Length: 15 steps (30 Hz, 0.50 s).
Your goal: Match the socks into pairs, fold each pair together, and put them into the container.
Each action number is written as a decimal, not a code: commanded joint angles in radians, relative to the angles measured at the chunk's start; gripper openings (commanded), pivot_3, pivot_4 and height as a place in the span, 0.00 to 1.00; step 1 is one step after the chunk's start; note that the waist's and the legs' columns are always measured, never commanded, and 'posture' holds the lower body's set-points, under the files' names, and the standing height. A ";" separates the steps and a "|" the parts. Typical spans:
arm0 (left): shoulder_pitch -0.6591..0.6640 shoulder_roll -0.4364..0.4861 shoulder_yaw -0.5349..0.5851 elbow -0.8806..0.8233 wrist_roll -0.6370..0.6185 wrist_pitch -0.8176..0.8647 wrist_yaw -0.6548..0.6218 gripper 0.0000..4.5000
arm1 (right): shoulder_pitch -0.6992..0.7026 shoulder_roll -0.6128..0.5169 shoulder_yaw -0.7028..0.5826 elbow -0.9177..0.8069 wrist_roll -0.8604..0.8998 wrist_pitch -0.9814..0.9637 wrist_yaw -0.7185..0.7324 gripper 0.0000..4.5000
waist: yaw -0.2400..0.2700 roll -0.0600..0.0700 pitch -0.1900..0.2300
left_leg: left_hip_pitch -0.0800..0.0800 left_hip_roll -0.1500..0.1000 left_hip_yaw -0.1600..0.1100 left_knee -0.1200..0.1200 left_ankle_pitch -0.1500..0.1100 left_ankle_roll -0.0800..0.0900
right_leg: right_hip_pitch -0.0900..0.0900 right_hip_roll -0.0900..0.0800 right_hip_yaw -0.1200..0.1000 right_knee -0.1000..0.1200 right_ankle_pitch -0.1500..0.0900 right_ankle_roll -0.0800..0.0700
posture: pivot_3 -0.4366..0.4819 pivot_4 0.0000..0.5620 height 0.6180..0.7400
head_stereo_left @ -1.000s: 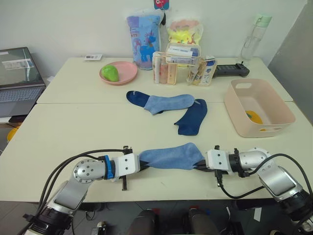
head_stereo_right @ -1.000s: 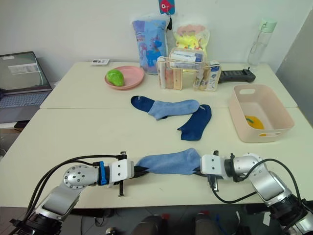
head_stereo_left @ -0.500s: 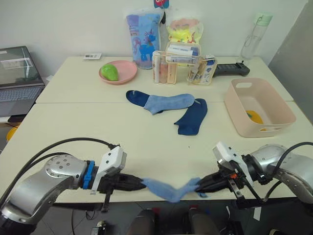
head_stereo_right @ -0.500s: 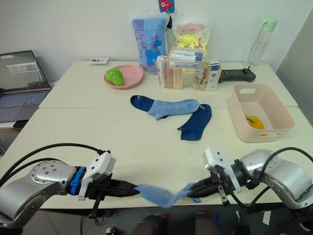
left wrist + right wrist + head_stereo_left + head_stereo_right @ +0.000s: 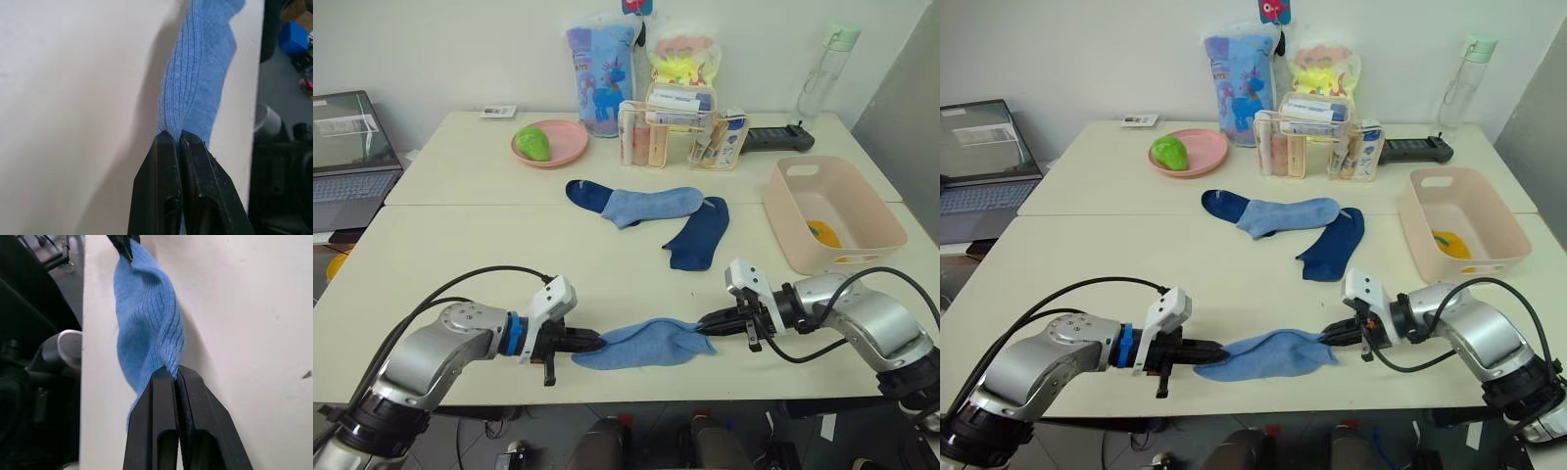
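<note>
Two sets of jaws are closed tight on one light blue sock (image 5: 641, 343): the left gripper (image 5: 590, 343) pinches one end, the right gripper (image 5: 703, 321) the other, probably to spread it flat on the desk (image 5: 460, 255) for pairing. Beyond this sock lie its light blue mate (image 5: 651, 205) and two navy socks (image 5: 697, 233). Right of those stands the pink container (image 5: 832, 211) with yellow socks (image 5: 820, 233) inside.
</note>
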 commanded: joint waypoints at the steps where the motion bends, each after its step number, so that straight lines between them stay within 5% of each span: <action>1: -0.051 -0.022 -0.029 0.046 0.060 -0.061 -0.015 0.00 | -0.044 0.022 0.005 0.046 -0.067 -0.071 -0.005 0.01 | -0.001 0.000 0.000 | 0.000 0.000 0.000 0.000 0.002 -0.003 | 0.000 0.000 0.000 0.000 0.000 0.000 | 0.48 0.27 1.00; 6: -0.126 -0.075 -0.070 0.151 0.162 -0.173 -0.012 0.00 | -0.080 0.075 0.010 0.128 -0.160 -0.166 -0.039 0.01 | -0.002 0.000 0.000 | 0.000 0.000 0.000 0.000 0.002 -0.004 | 0.000 0.000 0.000 0.001 0.000 0.000 | 0.48 0.27 1.00; 8: -0.145 -0.098 -0.065 0.181 0.176 -0.205 -0.014 0.11 | -0.083 0.093 -0.003 0.146 -0.176 -0.190 -0.051 0.00 | -0.002 0.000 0.000 | 0.000 0.000 0.000 0.000 0.002 -0.004 | 0.000 0.000 0.000 0.000 0.000 0.000 | 0.48 0.27 1.00; 15: -0.196 -0.136 -0.002 0.275 0.221 -0.319 0.016 0.59 | -0.084 0.115 -0.099 0.185 -0.196 -0.260 -0.114 0.47 | -0.003 0.000 0.000 | 0.000 0.000 0.000 0.001 0.002 -0.004 | -0.001 0.000 0.000 0.001 0.000 0.000 | 0.48 0.27 1.00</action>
